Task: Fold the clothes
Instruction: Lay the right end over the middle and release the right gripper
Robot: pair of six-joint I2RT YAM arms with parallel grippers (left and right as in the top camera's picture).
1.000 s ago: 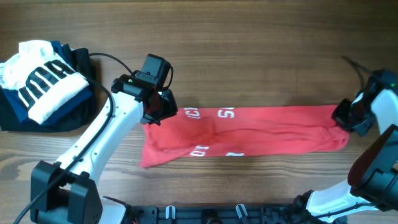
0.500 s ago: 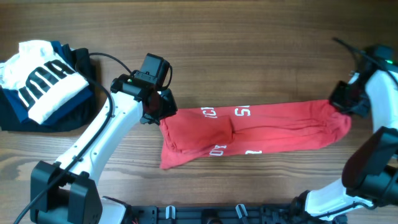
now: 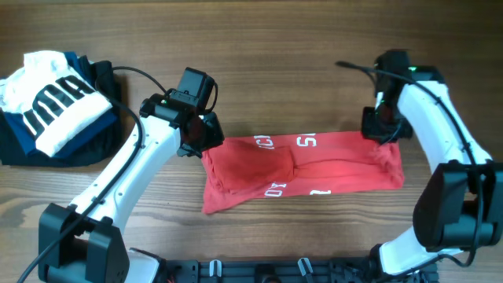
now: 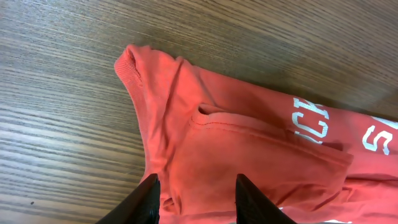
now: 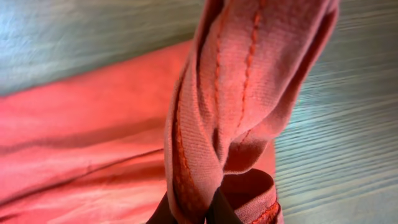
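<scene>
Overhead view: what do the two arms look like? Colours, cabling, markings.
Both arms have white tubular links with black joints and bases. Left arm: black camera block at the wrist, looping black cable coming off it. Right arm: same build, short black cable, small green light. Gripper fingers are black. No markings visible.
</scene>
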